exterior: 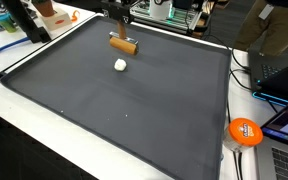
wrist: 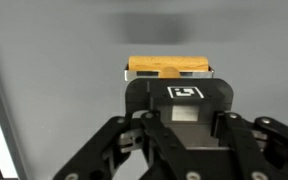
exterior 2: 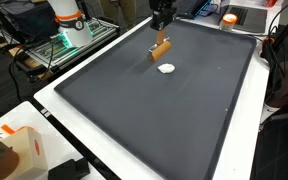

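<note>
Tan roller [exterior: 123, 45], white lump [exterior: 120, 65], seemingly charcoal mat [exterior: 134, 115].

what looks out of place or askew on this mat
Nothing looks spilled or damaged. The wooden roller, clamped in the gripper, is at a slant to the edges of the dark mat; a small white object lies alone on the mat near it. An orange disc rests off the mat, by its corner.

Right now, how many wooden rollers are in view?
1. The wooden roller is clamped in the gripper at the far end of the dark mat, near the white lump. None seems hidden.
</note>
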Tool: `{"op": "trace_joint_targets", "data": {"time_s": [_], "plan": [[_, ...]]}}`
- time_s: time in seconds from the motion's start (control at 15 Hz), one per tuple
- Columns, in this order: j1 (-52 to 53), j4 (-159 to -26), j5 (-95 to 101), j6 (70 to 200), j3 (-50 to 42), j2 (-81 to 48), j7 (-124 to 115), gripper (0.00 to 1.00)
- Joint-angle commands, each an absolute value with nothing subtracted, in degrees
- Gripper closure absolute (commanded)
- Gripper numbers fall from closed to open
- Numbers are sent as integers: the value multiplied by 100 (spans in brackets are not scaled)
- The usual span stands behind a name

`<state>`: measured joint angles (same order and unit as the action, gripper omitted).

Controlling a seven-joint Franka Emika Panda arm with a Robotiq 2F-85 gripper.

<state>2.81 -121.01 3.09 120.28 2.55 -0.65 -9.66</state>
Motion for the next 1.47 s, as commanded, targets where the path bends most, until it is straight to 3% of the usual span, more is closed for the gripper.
{"op": "trace_joint_targets", "data": {"time_s": [0.0, 0.07, 0.87, 0.93, 1.07, 1.13, 1.4], "plan": [[278, -12097, 316, 12018, 258, -51, -964, 53], [280, -12086, 671, 12264, 255, -171, -1073, 78], [303, -12064, 397, 12128, 368, 53, 2253, 78], [341, -11983, 638, 12109, 380, -120, 1801, 53], [334, -11984, 522, 12109, 373, -66, 2051, 53], [329, -11933, 776, 12343, 362, -212, 2028, 78], [318, -11737, 1460, 12367, 353, -618, 2376, 78]]}}
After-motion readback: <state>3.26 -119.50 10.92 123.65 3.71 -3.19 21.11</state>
